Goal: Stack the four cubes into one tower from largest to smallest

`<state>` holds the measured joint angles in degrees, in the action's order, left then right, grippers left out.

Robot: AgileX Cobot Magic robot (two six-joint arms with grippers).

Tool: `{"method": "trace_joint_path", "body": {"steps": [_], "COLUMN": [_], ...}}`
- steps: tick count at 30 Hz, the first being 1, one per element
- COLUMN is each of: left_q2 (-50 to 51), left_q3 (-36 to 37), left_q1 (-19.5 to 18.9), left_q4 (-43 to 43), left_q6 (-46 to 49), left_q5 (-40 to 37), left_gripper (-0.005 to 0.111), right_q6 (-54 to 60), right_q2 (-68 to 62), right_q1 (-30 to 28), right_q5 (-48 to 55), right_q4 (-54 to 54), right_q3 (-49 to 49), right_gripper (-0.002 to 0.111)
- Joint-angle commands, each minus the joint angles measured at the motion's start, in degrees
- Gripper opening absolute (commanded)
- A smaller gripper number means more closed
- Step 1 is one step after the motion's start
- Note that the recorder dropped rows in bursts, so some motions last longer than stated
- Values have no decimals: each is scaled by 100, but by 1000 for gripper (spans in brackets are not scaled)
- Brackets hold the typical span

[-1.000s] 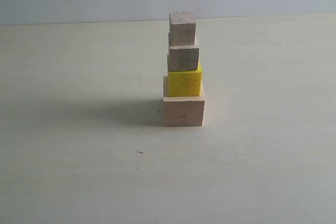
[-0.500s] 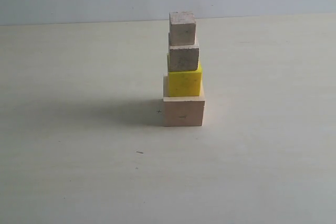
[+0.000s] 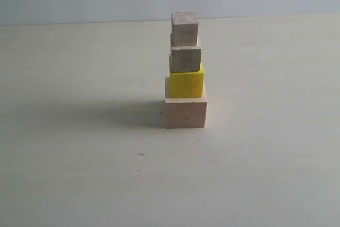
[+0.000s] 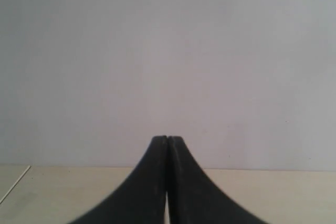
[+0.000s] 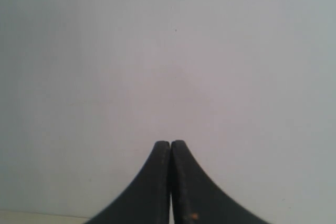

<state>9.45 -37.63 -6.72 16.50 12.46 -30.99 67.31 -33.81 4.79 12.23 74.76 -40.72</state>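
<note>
Wooden tower (image 3: pixel 185 70), exterior view only

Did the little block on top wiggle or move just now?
No. The smallest cube sits in the same spot on the tan cube under it.

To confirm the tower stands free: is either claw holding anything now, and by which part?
Nothing is held. The left claw and the right claw are both shut and empty. The tower stands alone on the table, with no claw touching it.
</note>
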Motion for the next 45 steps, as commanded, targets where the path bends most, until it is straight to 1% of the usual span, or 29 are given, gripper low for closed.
{"method": "trace_joint_path", "body": {"steps": [1,3,6,9,12,18,22,26,30,34,36,39,43,45], "left_q2": [-129,-177,-288,-415,-611,-945,-945,-945,-945,-945,-945,-945,-945,-945], "left_q3": [13,28,237,715,1235,2384,2983,3398,3637,3763,3763,3763,3763,3763], "left_q1": [-12,-12,-12,-12,-12,3,171,318,414,456,456,456,456,456], "left_q4": [-76,-133,-305,-350,-332,-369,-443,-784,-1144,-1242,-1242,-1253,-1291,-1291], "left_q6": [-69,-69,-69,-146,-488,-519,-519,-519,-519,-546,-596,-606,-642,-682], "left_q5": [-6,-15,-2,151,414,977,1408,1623,1656,1683,1531,1520,1041,1041], "left_gripper": [0,0,0,0,0,0,0,0,0,0,0,0,0,0], "right_q6": [3,3,3,3,3,3,3,3,3,3,3,3,3,3], "right_q2": [26,26,26,26,26,26,26,26,26,26,26,26,26,26], "right_q1": [11,11,11,11,11,11,11,11,11,11,11,11,11,11], "right_q5": [6,6,6,6,6,6,6,6,6,6,6,6,6,6], "right_q4": [11,11,11,11,11,-3,-3,-3,13,13,13,13,2,2], "right_q3": [30,30,30,30,30,30,30,30,30,30,30,30,30,30], "right_gripper": [0,0,0,0,0,0,0,0,0,0,0,0,0,0]}}
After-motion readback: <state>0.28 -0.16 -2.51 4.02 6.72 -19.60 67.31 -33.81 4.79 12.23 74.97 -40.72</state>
